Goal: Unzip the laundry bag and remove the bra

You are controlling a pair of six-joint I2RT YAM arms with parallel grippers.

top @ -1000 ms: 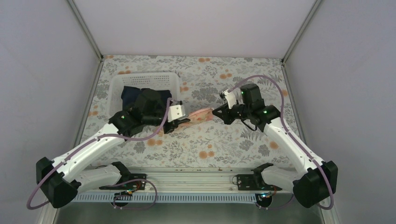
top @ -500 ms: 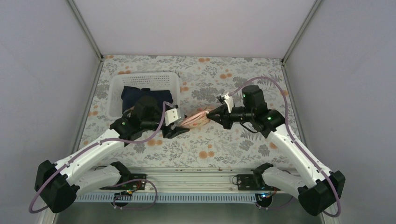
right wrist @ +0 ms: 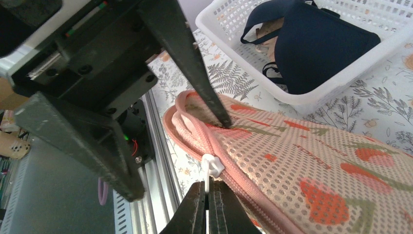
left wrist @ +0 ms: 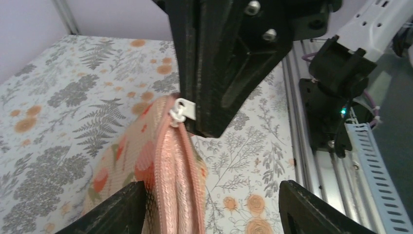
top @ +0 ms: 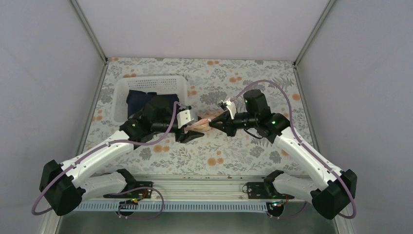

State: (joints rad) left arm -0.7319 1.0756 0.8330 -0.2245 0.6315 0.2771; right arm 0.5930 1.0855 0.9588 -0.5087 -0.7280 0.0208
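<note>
Right end effector (right wrist: 207, 202) is clamped on the white zip pull (right wrist: 213, 167) at the bottom centre of its wrist view. The pull sits on the pink zip edging of the laundry bag (right wrist: 311, 170). Left end effector (left wrist: 212, 195) is spread wide and grips nothing. One of its fingers (left wrist: 114, 212) lies against the bag's mesh at the lower left of its own view, and the other stands well apart at the lower right.

Seen from above, the bag hangs between the two end effectors at mid-frame. The metal rail (top: 204, 183) bounds the table (top: 234, 151) along the bottom. Floral surface shows uncovered to the lower right of the bag and toward the top of the frame. The white basket (top: 120, 100) stands just beyond the left wrist at the upper left, holding a navy cloth (right wrist: 311, 44).

Only a short strip of the bag shows from above, since both end effectors cover its ends. How far the zip is parted is hard to judge. What the mesh holds cannot be made out, nor whether the bag's lower edge touches the table.

Against half a second ago, the end effectors stand closer together, with less of the bag between them. The right wrist has swung toward the left of the frame, and the left has shifted right.
</note>
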